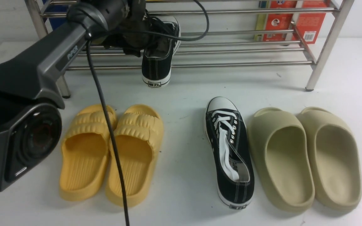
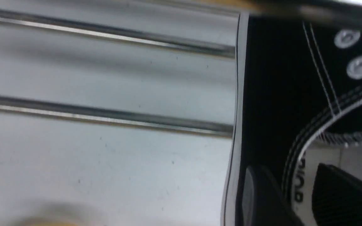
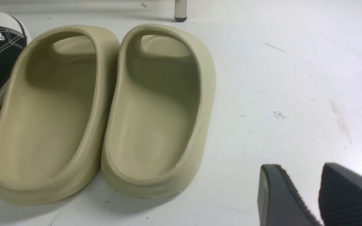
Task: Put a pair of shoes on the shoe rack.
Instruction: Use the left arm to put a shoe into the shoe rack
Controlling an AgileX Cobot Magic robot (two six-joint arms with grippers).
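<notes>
the sneaker (image 2: 272, 94) at the left pincer (image 2: 287, 169) is black with white stitching, silver eyelets and a white sole edged by a thin black line. near the right pincer (image 3: 298, 168), the slides (image 3: 156, 110) are plain beige-olive. its pads (image 3: 347, 194) are black and ribbed.

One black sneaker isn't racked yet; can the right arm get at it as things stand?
Probably yes: the right gripper is open, the sneaker lies past the beige slides with nothing over it, though they crowd one side.

Left tool (image 2: 289, 171) extended forward, jaws parted — right tool (image 3: 300, 169) likewise parted.
</notes>
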